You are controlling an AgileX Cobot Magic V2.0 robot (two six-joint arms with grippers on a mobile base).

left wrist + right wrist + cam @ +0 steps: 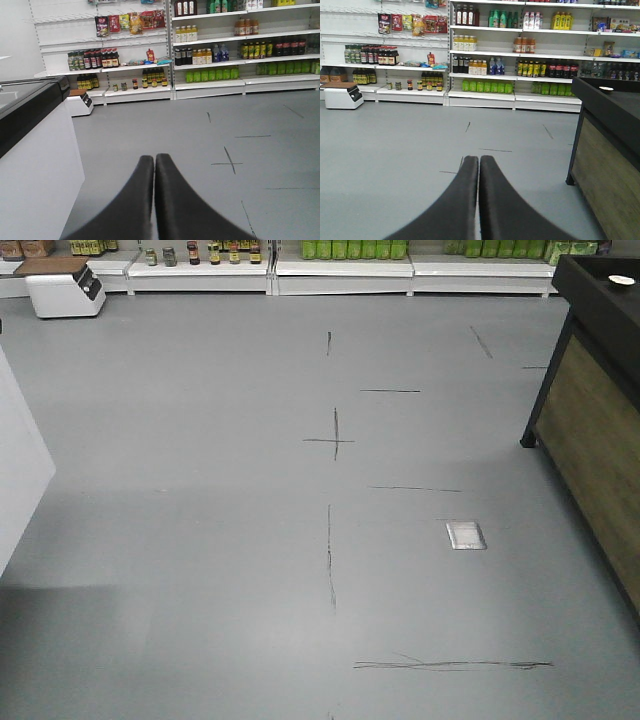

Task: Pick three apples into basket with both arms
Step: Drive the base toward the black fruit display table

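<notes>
The apples and the basket are out of view in every frame. My left gripper [154, 159] is shut, its black wedge fingers pressed together with nothing between them, held above the grey floor. My right gripper [479, 160] is likewise shut and empty, pointing across the floor toward the shelves. Neither arm appears in the front-facing view, which holds mostly floor.
A white cabinet with a black top [35, 145] stands close on the left. A wooden-sided counter with a black frame [610, 150] [600, 410] stands on the right. Stocked shop shelves [510, 55] line the far wall, with a small white appliance [66, 288] and a metal floor plate [466, 535].
</notes>
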